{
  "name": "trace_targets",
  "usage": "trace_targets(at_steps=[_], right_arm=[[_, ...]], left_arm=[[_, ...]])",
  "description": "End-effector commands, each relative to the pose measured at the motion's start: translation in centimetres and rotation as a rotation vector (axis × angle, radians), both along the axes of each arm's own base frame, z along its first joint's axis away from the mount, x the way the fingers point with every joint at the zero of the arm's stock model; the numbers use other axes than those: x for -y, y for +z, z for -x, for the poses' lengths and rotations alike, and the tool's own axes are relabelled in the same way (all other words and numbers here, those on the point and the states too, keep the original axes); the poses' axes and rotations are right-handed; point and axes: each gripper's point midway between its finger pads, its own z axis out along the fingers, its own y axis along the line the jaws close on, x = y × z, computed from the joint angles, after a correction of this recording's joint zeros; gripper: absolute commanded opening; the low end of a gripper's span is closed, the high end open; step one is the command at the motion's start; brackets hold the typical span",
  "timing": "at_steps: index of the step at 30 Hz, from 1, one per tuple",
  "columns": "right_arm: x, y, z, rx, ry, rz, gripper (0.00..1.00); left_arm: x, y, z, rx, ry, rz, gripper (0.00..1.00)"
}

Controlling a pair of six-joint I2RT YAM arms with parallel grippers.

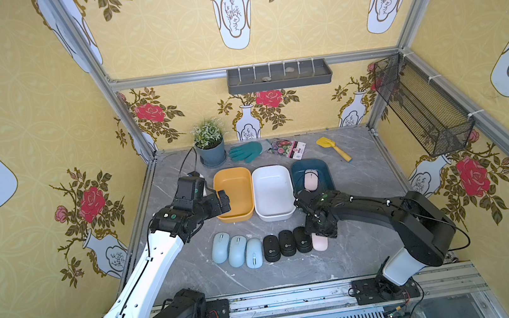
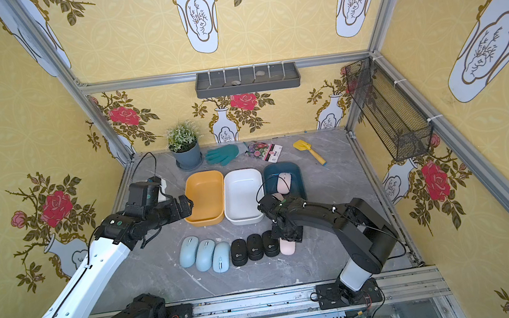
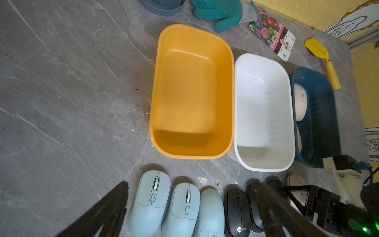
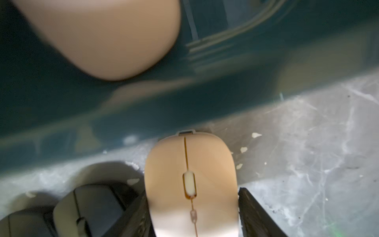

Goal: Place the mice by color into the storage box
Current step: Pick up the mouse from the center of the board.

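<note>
Last pink mouse is between the open jaws at the 3 o'clock end of the row.

The left gripper is held with jaws spread wide above the 9 o'clock rim of the orange box. At 6 o'clock of the boxes, three light blue mice and three black mice are lined up on the table. The pink mouse beside them is flanked at both sides by the right gripper. Past the white box, two pink mice are seen in the dark blue box.
</note>
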Motion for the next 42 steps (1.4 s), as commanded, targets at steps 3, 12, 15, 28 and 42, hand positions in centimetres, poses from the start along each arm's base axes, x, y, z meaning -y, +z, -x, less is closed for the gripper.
trace_targets(at_steps=[3, 12, 15, 28, 42], right_arm=[[0.2, -0.6, -0.1, -0.006, 0.001, 0.003, 0.67], [0.4, -2.0, 1.2, -0.042, -0.013, 0.033, 0.68], [0.4, -2.2, 1.5, -0.05, -0.012, 0.039, 0.67], [0.4, 0.0, 1.4, -0.029, 0.002, 0.05, 0.49], [-0.2, 4.4, 0.3, 0.023, 0.035, 0.022, 0.51]], left_arm=[[-0.2, -0.4, 0.1, -0.019, 0.006, -0.011, 0.99], [0.0, -0.5, 0.0, -0.025, 0.001, -0.011, 0.99], [0.1, -0.5, 0.0, -0.025, -0.001, -0.007, 0.99], [0.1, -0.4, -0.2, -0.023, -0.001, -0.004, 0.99], [0.3, -0.3, -0.5, -0.015, -0.002, -0.002, 0.99]])
